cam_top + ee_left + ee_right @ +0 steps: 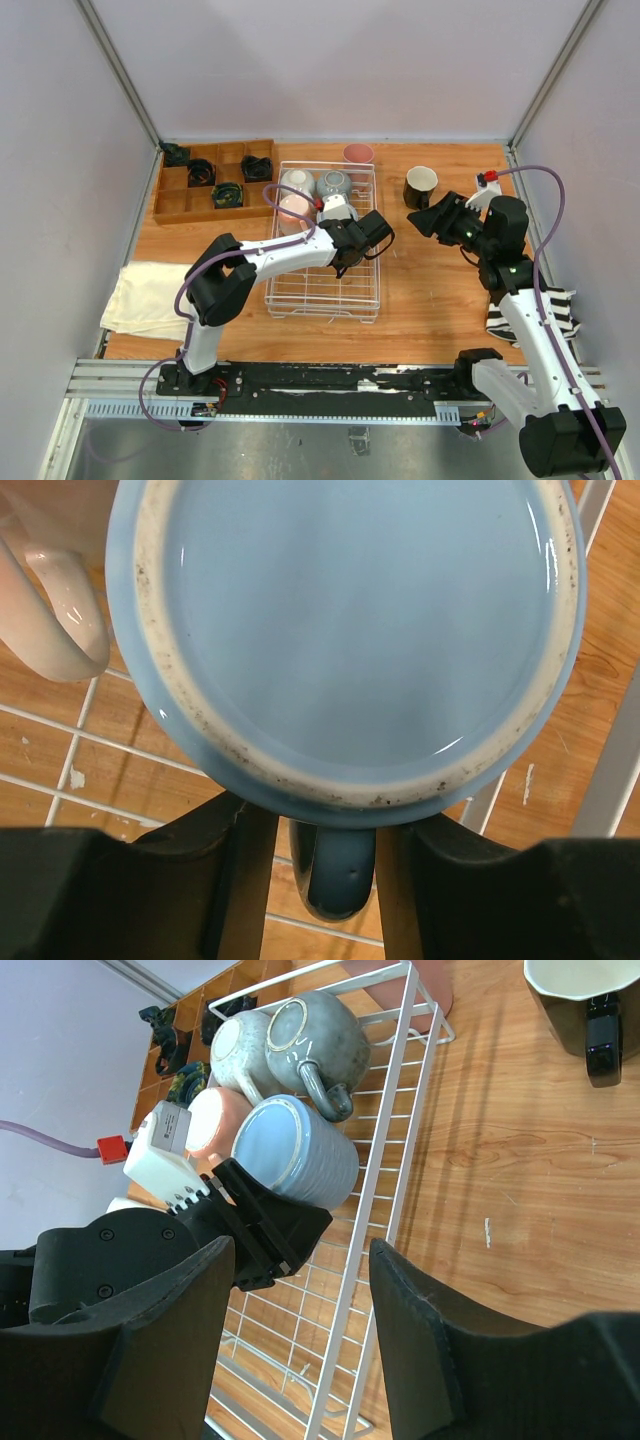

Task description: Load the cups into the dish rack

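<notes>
Wooden desk (pixel 440 300), pale walls (pixel 330 60) around: left end effector (pixel 330 825) slightly parted astride the handle of the light blue mug (pixel 360 630) in the dish rack (pixel 325 300); right end effector (pixel 300 1250) open, empty.

Left claw (pixel 338 213) inside dish rack (pixel 322 292) | cup (pixel 360 630) upside down just ahead, handle between fingers (pixel 250 880) | three cups (pixel 297 183) beyond | tumbler (pixel 358 153) past rack's far edge | mug (pixel 420 186) on table (pixel 430 290), just ahead of right claw (pixel 428 216)

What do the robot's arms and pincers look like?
The left arm and right arm are white tubes with bulky black joints, each trailing a thin purple cable. The left pincer and right pincer are black, two-fingered, each beside a white box with a red plug.
</notes>
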